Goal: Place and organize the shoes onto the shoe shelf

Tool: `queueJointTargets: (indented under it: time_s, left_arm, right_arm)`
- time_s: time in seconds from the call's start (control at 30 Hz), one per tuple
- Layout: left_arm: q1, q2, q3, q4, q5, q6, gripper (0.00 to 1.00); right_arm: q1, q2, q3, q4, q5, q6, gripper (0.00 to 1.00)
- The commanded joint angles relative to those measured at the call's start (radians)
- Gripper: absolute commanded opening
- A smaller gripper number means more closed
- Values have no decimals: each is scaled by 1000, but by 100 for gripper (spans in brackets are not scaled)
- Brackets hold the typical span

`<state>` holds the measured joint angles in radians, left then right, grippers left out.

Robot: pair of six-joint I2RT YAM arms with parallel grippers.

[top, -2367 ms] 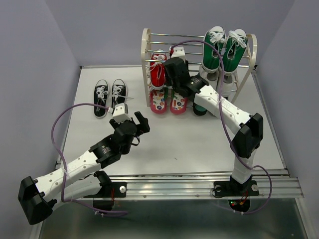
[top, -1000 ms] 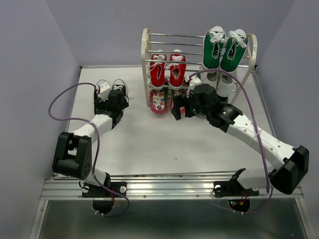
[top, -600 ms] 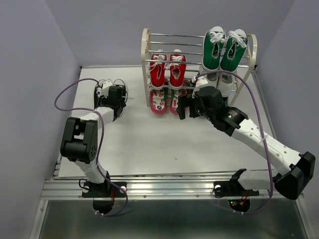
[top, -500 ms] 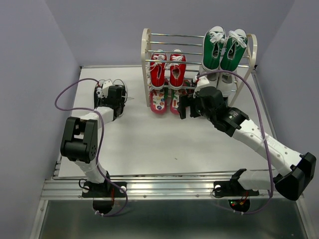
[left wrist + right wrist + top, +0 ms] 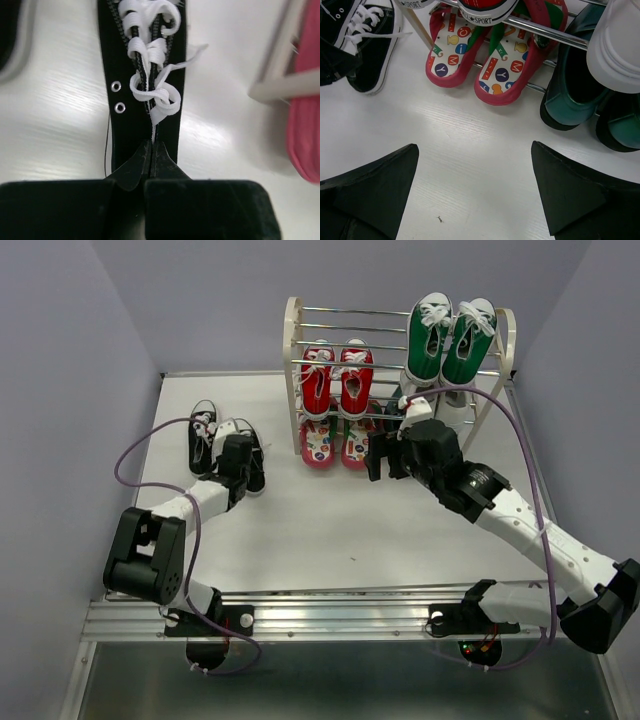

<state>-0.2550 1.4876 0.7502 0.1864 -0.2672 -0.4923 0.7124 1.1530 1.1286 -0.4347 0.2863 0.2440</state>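
left wrist view alone shows grip: left claw (image 5: 151, 150) pressed together, pinching tongue of black-white sneaker (image 5: 125, 120) on table (image 5: 55, 130). top view: second sneaker (image 5: 202, 430) beside, left of shoe shelf (image 5: 293, 340). right wrist view: right claw (image 5: 474, 150) spread, empty, facing flip-flops (image 5: 451, 55) at shelf foot.

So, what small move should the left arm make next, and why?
Probably keep moving the shoe a little to the right and front, low over the table, then let go: the left gripper is shut on one black sneaker by its tongue, and the shoe seems to rest on the table beside its partner, away from the shoe shelf.
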Motion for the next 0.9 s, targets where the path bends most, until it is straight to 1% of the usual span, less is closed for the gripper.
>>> queueJointTargets:
  time_s: [0.0,0.03,0.07,0.1,0.13,0.17,0.2,0.27,0.33,0.37,0.4,0.43,0.47,0.5,0.53,0.57,0.6,0.63,0.67,0.7,0.73,0.8,0.83,0.87]
  left_arm:
    - [-125,-105,-79,2,60,-138,0]
    - [-159,-133,-92,1,63,-164,0]
    - [-217,-145,-115,-30,59,-205,0]
    - [-245,-157,-130,-42,63,-300,0]
    - [-268,-189,-147,-47,68,-345,0]
    - [-315,-208,-167,-54,66,-394,0]
    - [-338,-243,-195,-64,66,-472,0]
    - [-383,-277,-209,-115,30,-547,0]
    - [-453,-319,-201,-177,-13,-615,1]
    - [-478,-329,-195,-186,-32,-633,5]
    - [-522,-340,-175,-223,-44,-638,14]
    - [-533,-351,-163,-263,-50,-637,30]
    - [-541,-354,-151,-281,-53,-634,42]
    - [-544,-359,-128,-301,-62,-623,52]
    - [-544,-380,-88,-399,-139,-606,79]
    - [-544,-380,-74,-400,-139,-606,79]
    - [-544,-395,-62,-422,-162,-603,89]
    - [-543,-403,-48,-462,-197,-598,94]
    - [-543,-411,-22,-484,-217,-588,97]
    - [-543,-424,-8,-511,-242,-592,99]
    - [-541,-434,6,-563,-292,-597,99]
    - [-518,-458,38,-635,-343,-611,99]
    - [-506,-467,52,-648,-389,-611,99]
    - [-491,-477,57,-656,-406,-605,99]
  right_arm:
    - [-7,-18,-15,42,-33,1,100]
    - [-7,-18,-19,42,-48,1,100]
    - [-7,-15,-24,44,-56,3,100]
    - [-7,-13,-32,44,-67,3,100]
    - [-7,-12,-42,44,-93,5,100]
    - [-7,-9,-50,45,-110,6,100]
    - [-7,-4,-62,45,-151,6,100]
    - [-7,8,-75,45,-189,12,100]
    - [-7,36,-93,47,-262,11,100]
    - [-7,45,-99,48,-275,14,100]
    - [-7,56,-102,50,-288,14,100]
    - [5,76,-107,51,-318,14,100]
    - [5,83,-110,57,-320,15,100]
    - [21,89,-121,66,-325,12,100]
    - [47,99,-142,120,-355,21,100]
    - [47,99,-142,120,-355,21,100]
    - [65,111,-142,143,-372,31,100]
    - [76,122,-145,152,-372,37,100]
    - [91,134,-145,160,-369,41,100]
    - [111,148,-139,166,-337,47,100]
    - [161,183,-133,174,-311,48,100]
    - [231,249,-112,197,-247,25,100]
    - [246,273,-102,205,-230,21,100]
    - [255,299,-92,211,-220,23,100]
